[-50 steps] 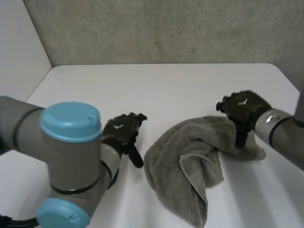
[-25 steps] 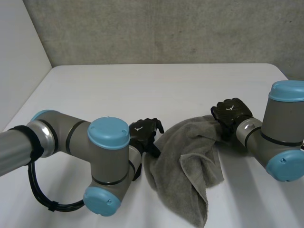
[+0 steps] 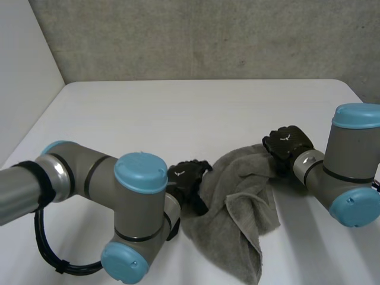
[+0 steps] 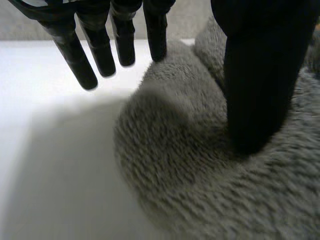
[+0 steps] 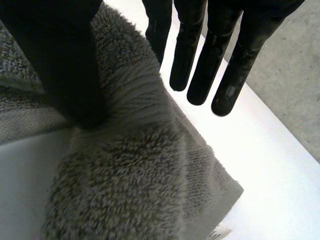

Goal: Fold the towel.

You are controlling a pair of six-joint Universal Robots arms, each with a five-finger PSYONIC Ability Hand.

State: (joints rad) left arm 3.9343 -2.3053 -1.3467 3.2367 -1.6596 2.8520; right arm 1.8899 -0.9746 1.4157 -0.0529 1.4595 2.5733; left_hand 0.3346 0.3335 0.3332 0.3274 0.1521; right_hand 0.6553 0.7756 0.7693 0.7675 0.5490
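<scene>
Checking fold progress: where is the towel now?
Head view: the towel lies crumpled right of centre, between the left hand and the right hand.

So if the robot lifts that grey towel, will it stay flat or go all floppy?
Probably floppy: the towel lies crumpled in soft folds on the table, so it would likely sag from wherever it's held. Its fuzzy loops under the left hand look grippy, so it probably won't slip.
</scene>
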